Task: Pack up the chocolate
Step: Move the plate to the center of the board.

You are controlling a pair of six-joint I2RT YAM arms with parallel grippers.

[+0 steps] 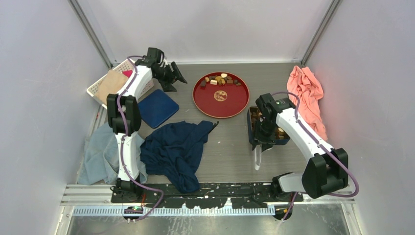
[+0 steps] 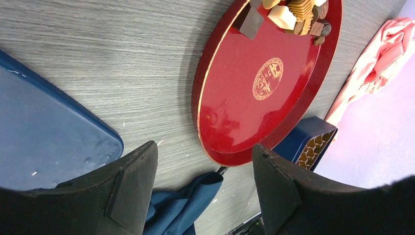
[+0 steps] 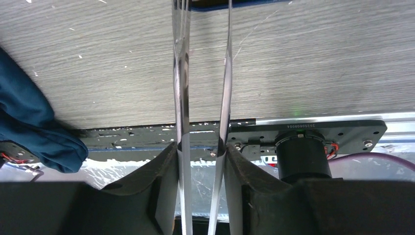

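nearest the arm bases, a dark blue cloth lies crumpled on the table. to its right, the right gripper pinches a pair of metal tongs between its half-closed fingers, the two blades apart with nothing between them (their tips run out of the wrist view). it hangs over the navy box. farther back sits the red tray, with the chocolate heaped along its far rim. the left gripper hovers left of the tray, jaws spread wide and holding nothing.
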